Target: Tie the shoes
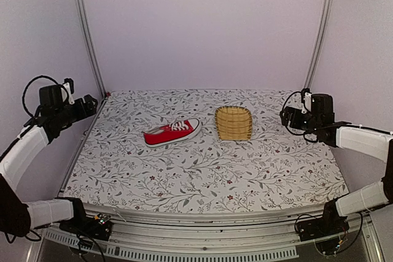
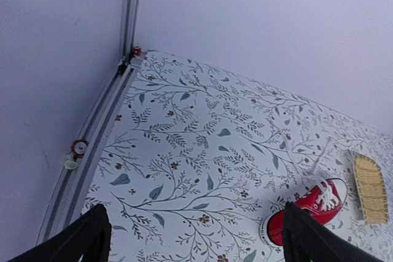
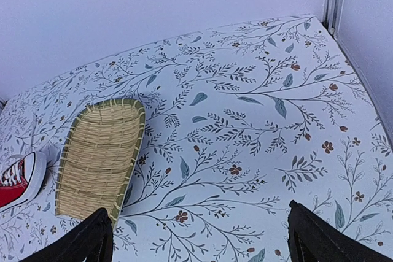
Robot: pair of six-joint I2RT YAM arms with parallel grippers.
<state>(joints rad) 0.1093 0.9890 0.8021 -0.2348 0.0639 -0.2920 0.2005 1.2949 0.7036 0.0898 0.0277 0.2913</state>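
Observation:
A single red low-top sneaker (image 1: pixel 172 132) with white laces, white sole and toe cap lies on its sole mid-table, toe to the right. It also shows in the left wrist view (image 2: pixel 305 208) and, only its toe, in the right wrist view (image 3: pixel 18 181). Its laces trail loose on the cloth toward the back. My left gripper (image 1: pixel 92 104) hangs high at the left edge, open and empty, far from the shoe. My right gripper (image 1: pixel 285 116) hangs high at the right, open and empty, right of the basket.
A yellow woven basket (image 1: pixel 234 123) sits just right of the shoe, also in the right wrist view (image 3: pixel 98 157). The floral tablecloth (image 1: pixel 202 176) covers the table. Metal frame posts (image 1: pixel 86 29) stand at the back corners, with white walls around.

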